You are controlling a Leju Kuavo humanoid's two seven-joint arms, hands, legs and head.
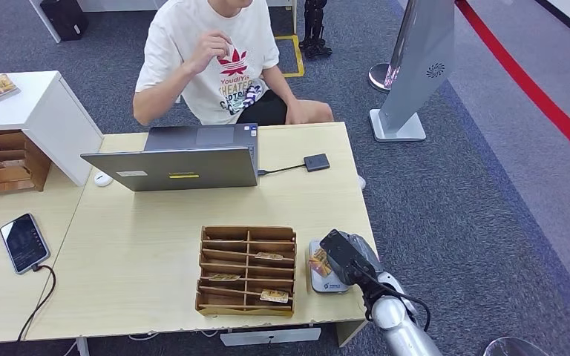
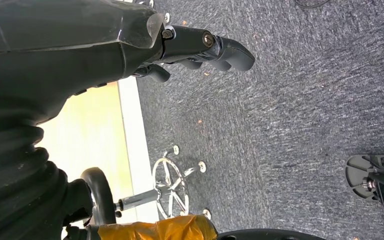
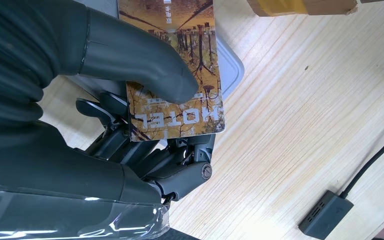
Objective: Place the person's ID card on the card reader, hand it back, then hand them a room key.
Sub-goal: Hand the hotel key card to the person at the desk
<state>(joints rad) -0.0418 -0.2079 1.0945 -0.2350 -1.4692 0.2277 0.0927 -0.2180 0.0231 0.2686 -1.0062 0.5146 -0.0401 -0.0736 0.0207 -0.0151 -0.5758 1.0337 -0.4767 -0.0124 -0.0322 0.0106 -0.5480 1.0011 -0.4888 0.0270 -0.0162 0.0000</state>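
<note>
- The right hand (image 3: 145,130) pinches the card (image 3: 177,75) between thumb on its printed face and fingers beneath; the card lies over the grey card reader (image 1: 329,284), just right of the wooden card rack (image 1: 246,270)
- The card's long axis runs from the hand out across the reader; it reads "HOTEL" at the end nearest the fingers
- The reader sits close to the table's right edge (image 1: 362,215), with bare wood between it and the small black hub (image 1: 316,162)
- The left hand (image 2: 200,47) hangs over carpet, fingers loosely curled around nothing
- The laptop (image 1: 182,158) lies beyond the rack, before the seated person (image 1: 215,59)
</note>
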